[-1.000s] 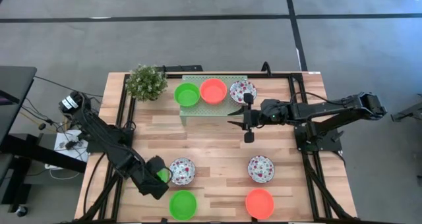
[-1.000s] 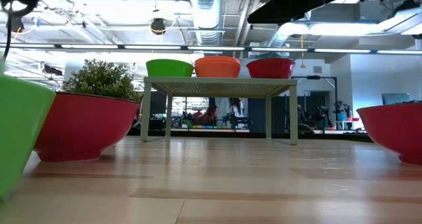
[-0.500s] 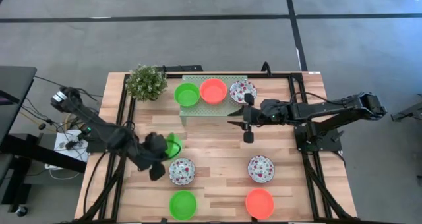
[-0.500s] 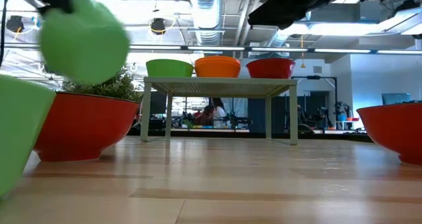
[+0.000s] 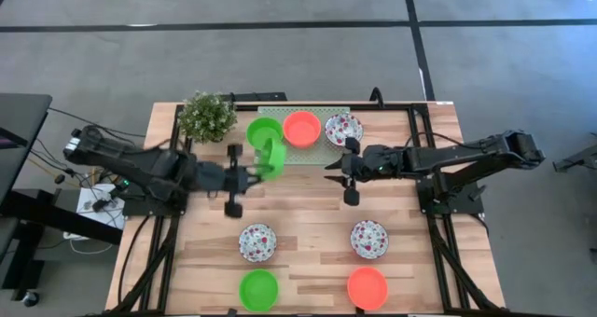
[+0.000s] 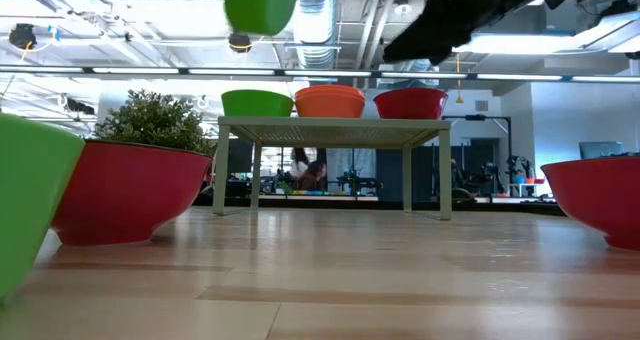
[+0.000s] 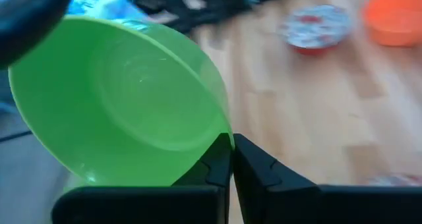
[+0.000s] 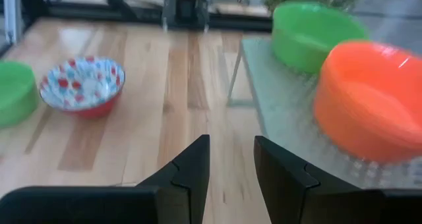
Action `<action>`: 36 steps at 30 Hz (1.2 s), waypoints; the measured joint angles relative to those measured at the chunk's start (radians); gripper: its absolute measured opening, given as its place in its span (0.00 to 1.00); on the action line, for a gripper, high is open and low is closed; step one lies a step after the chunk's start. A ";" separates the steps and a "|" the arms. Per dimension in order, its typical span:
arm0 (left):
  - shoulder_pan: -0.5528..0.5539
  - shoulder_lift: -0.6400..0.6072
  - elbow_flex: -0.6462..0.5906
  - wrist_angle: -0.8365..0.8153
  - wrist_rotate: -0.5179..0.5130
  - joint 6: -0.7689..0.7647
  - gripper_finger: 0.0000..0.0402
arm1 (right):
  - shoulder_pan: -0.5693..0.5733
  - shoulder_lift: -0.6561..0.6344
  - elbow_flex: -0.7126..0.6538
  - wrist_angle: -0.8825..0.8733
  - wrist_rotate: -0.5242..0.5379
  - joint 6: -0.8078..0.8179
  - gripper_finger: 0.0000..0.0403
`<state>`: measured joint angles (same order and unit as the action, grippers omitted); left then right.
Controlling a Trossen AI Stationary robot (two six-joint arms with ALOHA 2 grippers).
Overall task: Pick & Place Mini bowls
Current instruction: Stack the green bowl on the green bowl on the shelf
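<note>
The left end effector [image 5: 244,177] was clenched on the rim of a green mini bowl [image 5: 272,158], holding it tilted in the air just beside the pale green stand [image 5: 308,149]. That stand carried a green bowl [image 5: 262,130], an orange bowl [image 5: 301,128] and a floral bowl [image 5: 343,128]. The right end effector [image 5: 348,171] hovered released, holding nothing, above the counter [image 5: 298,205] near the stand.

Glossy smooth plastic green bowl [image 7: 125,99]; matt pale wood-plank table [image 5: 308,205].
</note>
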<state>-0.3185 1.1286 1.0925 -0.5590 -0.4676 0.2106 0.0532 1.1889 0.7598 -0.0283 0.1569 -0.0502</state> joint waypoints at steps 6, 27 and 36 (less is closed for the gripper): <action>0.210 0.054 0.163 -0.187 0.072 0.080 0.02 | 0.038 0.090 0.000 0.044 -0.001 -0.001 0.28; 0.488 0.262 0.211 -0.417 0.149 0.367 0.02 | 0.058 0.173 0.055 0.033 -0.002 -0.061 0.28; 0.372 0.259 0.211 -0.423 -0.087 0.512 0.02 | 0.055 0.173 0.055 0.036 -0.003 -0.064 0.28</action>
<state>0.0537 1.3876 1.3037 -0.9825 -0.5543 0.7230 0.1085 1.3617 0.8150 0.0078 0.1543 -0.1146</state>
